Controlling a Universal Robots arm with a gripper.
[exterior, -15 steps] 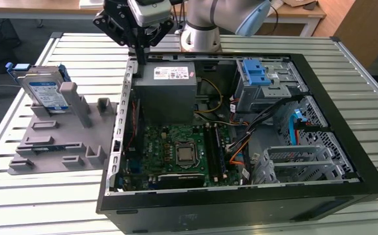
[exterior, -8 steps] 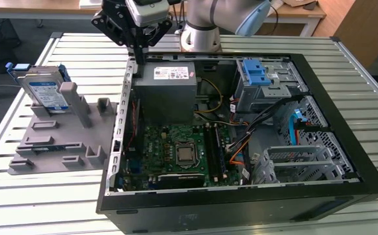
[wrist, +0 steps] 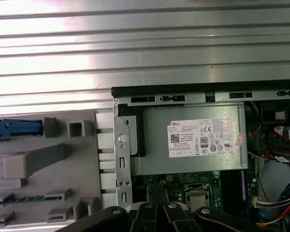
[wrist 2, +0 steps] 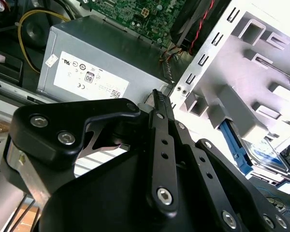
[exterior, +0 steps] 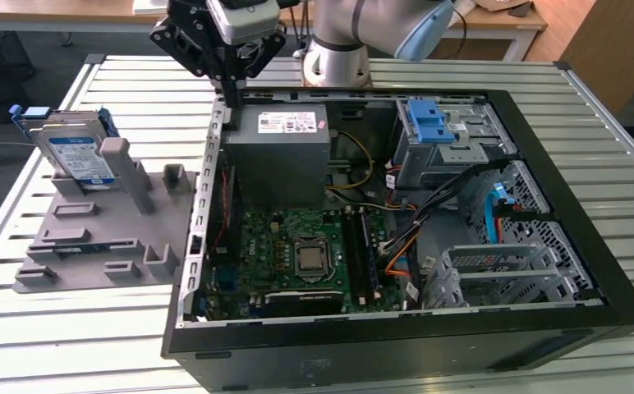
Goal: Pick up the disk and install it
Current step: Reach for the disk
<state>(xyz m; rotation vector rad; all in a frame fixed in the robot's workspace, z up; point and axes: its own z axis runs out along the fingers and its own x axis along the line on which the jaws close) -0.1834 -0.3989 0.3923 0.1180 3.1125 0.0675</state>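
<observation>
Silver rectangular hard-drive disk (exterior: 76,156) in its blue plastic carrier stands upright in a slotted grey plastic fixture (exterior: 87,246) on the slatted metal bench (exterior: 76,328), at the exterior view's left, outside the open black computer case (exterior: 405,361). Black robot hand (exterior: 229,94) hovers over the case wall beside the grey power supply box (exterior: 290,148), fingers pinched narrow, holding nothing, well apart from the disk. Judged step: pick-up not begun. A grasp would call for wider fingers around the disk's top edge. Fixture posts (exterior: 130,176) crowd the disk; cables (exterior: 448,193) clutter the drive cage (exterior: 470,152).
</observation>
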